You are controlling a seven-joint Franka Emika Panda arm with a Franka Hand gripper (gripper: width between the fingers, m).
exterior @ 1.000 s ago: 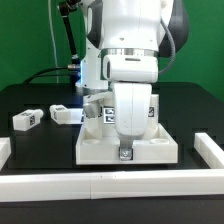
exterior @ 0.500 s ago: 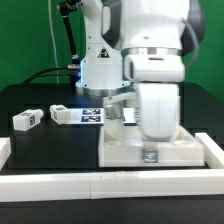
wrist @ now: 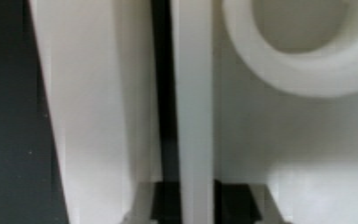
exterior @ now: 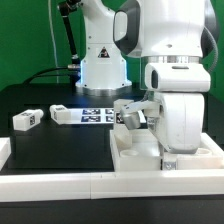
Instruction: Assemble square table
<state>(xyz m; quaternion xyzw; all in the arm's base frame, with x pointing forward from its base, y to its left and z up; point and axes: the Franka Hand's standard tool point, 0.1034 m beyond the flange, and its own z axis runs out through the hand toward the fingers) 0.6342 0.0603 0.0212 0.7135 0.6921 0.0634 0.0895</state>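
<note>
The white square tabletop (exterior: 130,152) lies on the black table at the exterior view's right, close to the front border bar. My gripper (exterior: 168,160) reaches straight down and is shut on the top's front rim. In the wrist view the rim (wrist: 192,100) runs as a thin white strip between my dark fingers (wrist: 163,203), with my gripper (wrist: 192,205) around it. A round socket (wrist: 309,40) shows in the top beside the rim. Two white tagged legs (exterior: 25,120) (exterior: 62,114) lie loose at the left. Another tagged block (exterior: 135,115) sits at the top's far left corner.
The marker board (exterior: 95,115) lies in front of the robot's base (exterior: 100,70). White border bars run along the front (exterior: 90,185), the left (exterior: 5,150) and the right (exterior: 216,150). The tabletop's right side is near the right bar.
My gripper has dragged the tabletop steadily toward the exterior view's right, from the middle to near the right bar. The block at its corner moved along. The two loose legs stayed put.
</note>
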